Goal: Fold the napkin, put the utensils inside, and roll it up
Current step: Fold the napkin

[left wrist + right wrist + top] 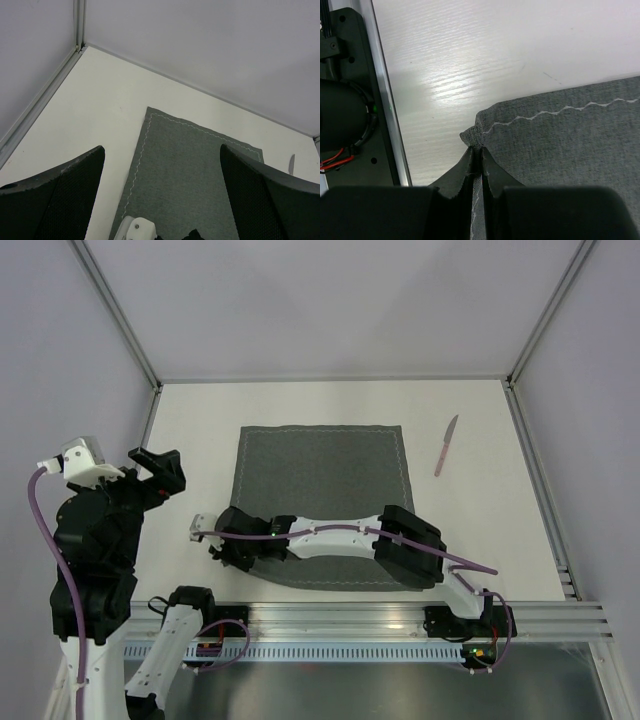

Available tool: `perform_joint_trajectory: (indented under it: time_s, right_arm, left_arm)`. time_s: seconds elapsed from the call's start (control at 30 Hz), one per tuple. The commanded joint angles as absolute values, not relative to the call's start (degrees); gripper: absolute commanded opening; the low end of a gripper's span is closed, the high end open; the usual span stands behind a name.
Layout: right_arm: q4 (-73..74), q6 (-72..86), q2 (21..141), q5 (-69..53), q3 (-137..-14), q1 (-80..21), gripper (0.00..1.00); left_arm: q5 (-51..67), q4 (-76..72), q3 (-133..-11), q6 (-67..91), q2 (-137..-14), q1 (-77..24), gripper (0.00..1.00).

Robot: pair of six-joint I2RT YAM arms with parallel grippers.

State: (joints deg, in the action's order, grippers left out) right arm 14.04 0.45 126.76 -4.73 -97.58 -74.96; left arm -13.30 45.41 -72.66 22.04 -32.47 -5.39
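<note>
The dark grey napkin lies flat in the middle of the table, with a pale stitched line along its edges. The slim pinkish knife lies on the table to the right of the napkin, apart from it. My right arm reaches leftward across the napkin's near edge. My right gripper is shut on the napkin's near-left corner; the wrist view shows the fingers pinching the cloth at that corner. My left gripper is raised to the left of the napkin, wide open and empty. In its wrist view the napkin and knife show below.
A metal rail runs along the table's near edge, close to the pinched corner. White walls with metal posts enclose the back and sides. The right wrist's white housing shows in the left wrist view.
</note>
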Motion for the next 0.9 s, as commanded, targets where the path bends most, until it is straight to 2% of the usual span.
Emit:
perform_joint_trajectory:
  time_s: [0.0, 0.57, 0.87]
  right_arm:
    - [14.4, 0.7, 121.1, -3.7, -99.1, -73.1, 0.15]
    - [9.8, -7.6, 105.0, 7.6, -83.2, -59.5, 0.11]
    - [8.4, -10.5, 102.5, 9.8, -78.4, -52.1, 0.06]
  left_arm:
    - [-13.2, 45.8, -71.9, 20.6, -31.7, -5.5, 1.00]
    - [-7.9, 42.1, -61.8, 21.4, -29.5, -5.5, 1.00]
    - [-4.8, 38.6, -54.1, 21.2, -28.4, -5.5, 1.00]
